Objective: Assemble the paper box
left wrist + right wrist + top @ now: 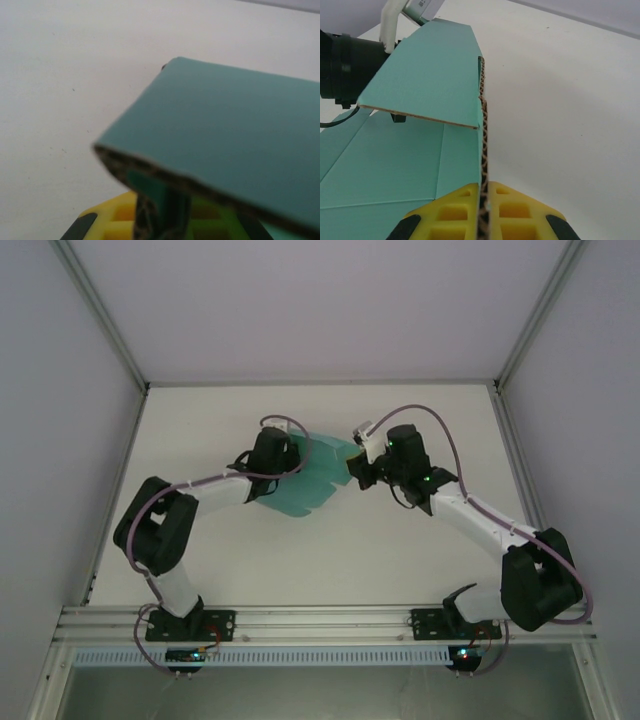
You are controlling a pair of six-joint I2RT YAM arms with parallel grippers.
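Top view
- Task's thing: a teal-green thin paperboard cut-out sheet with several flaps, the paper box (312, 482), not yet formed into a box. It sits mid-table on the white table (400, 550), between the two arms.
- Sheet's lie: the near part is spread low over the tabletop, with its lobed flap edge facing the arm bases. The far right corner is lifted.
- Left gripper (290, 452): over the sheet's far left part. Its jaws are hidden by the black wrist body.
- Right gripper (352, 468): at the sheet's right edge, touching it.

Left wrist view
- Paper box (225, 145): one teal panel juts out over the table, blurred and tilted. Its raw brown cut edge faces the camera.
- Left gripper (160, 220): closed narrow. Its yellow pads (120, 222) sit either side of an upright strip of the paperboard, pinching it.

Right wrist view
- Right gripper (482, 212): closed tight. Its yellow pads (455, 210) clamp the corrugated brown edge of the sheet, which runs straight up between them.
- Paper box (405, 160): creased teal panels lie flat to the left of the clamped edge. One flap (430, 75) stands raised above them.
- Other arm: its black wrist (345, 65) is at the upper left, just beside the raised flap.
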